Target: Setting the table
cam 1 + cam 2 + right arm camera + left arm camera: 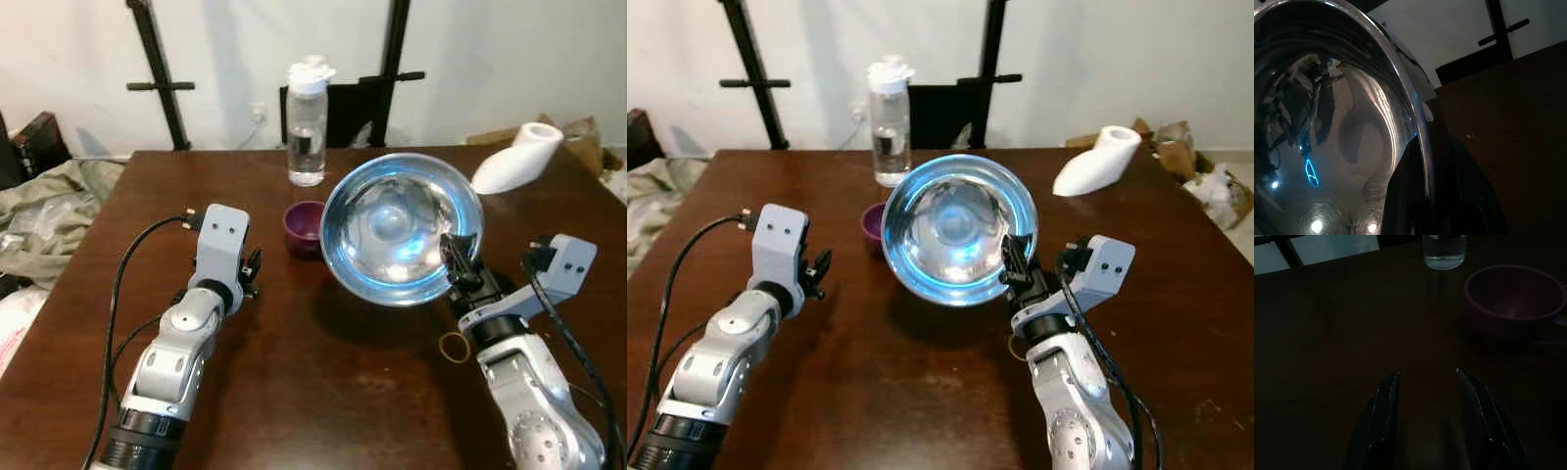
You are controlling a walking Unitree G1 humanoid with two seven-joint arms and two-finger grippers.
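A shiny steel bowl [400, 227] hangs tilted above the dark wooden table [323, 392], its open side facing me. My right gripper [458, 262] is shut on the bowl's right rim [1418, 132], one finger on each side of it. A small purple cup [305, 228] stands on the table just left of the bowl, partly behind its edge. My left gripper [1426, 377] is open and holds nothing; it hovers low over the table left of the purple cup [1513, 301]. A clear water bottle [308, 122] with a white lid stands behind the cup.
A white curved object [515, 160] lies at the table's far right. A small ring [453, 345] lies on the wood beside my right arm. A black chair and stand legs are behind the table; crumpled cloth [44, 211] lies on the floor at left.
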